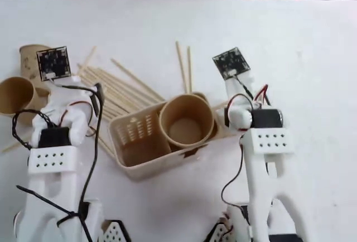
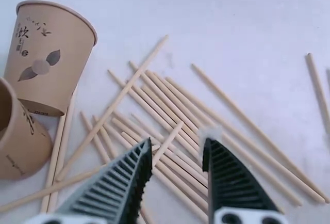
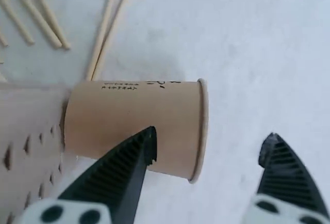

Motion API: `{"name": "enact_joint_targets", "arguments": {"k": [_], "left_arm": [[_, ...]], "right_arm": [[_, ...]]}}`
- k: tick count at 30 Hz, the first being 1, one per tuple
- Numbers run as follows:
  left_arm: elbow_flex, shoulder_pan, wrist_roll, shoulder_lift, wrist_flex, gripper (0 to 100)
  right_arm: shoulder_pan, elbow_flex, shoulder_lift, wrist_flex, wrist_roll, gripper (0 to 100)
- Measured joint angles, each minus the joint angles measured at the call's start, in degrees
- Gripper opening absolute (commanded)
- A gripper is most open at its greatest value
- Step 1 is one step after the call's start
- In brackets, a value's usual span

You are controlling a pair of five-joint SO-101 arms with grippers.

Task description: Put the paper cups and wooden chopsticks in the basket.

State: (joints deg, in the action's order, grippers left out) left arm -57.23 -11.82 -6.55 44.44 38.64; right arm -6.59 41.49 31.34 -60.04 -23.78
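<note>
Currently the left gripper point(image 2: 176, 149) hangs with its jaws spread over the wooden chopsticks point(image 2: 170, 105). These lie fanned on the table point(image 1: 312, 41) between the basket point(image 1: 136, 133) at mid-table and two loose cups point(image 2: 49, 53) near the left edge. The right gripper point(image 3: 210, 144) is likewise spread wide, with one finger in front of the paper cup point(image 3: 129, 121) that lies on its side just right of the basket. The step in hand is probably a chopstick pick. Centre the jaws across one stick or a tight bundle, square to its length, descend until the tips nearly touch the table, then close fully. Grip near mid-length to limit tipping; crossed sticks may drag along.
</note>
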Motion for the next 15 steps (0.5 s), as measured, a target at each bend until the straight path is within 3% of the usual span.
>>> {"name": "enact_joint_targets", "arguments": {"k": [7, 14, 15], "left_arm": [[0.0, 0.0, 0.0, 0.0, 0.0, 17], [0.0, 0.0, 0.0, 0.0, 0.0, 17], [0.0, 0.0, 0.0, 0.0, 0.0, 17]], "right_arm": [[0.2, -0.3, -9.3, 2.6, 0.8, 30.8], [0.4, -0.5, -13.6, 0.6, 0.8, 0.9], [0.4, -0.6, -13.6, 0.1, 0.8, 1.6]]}}
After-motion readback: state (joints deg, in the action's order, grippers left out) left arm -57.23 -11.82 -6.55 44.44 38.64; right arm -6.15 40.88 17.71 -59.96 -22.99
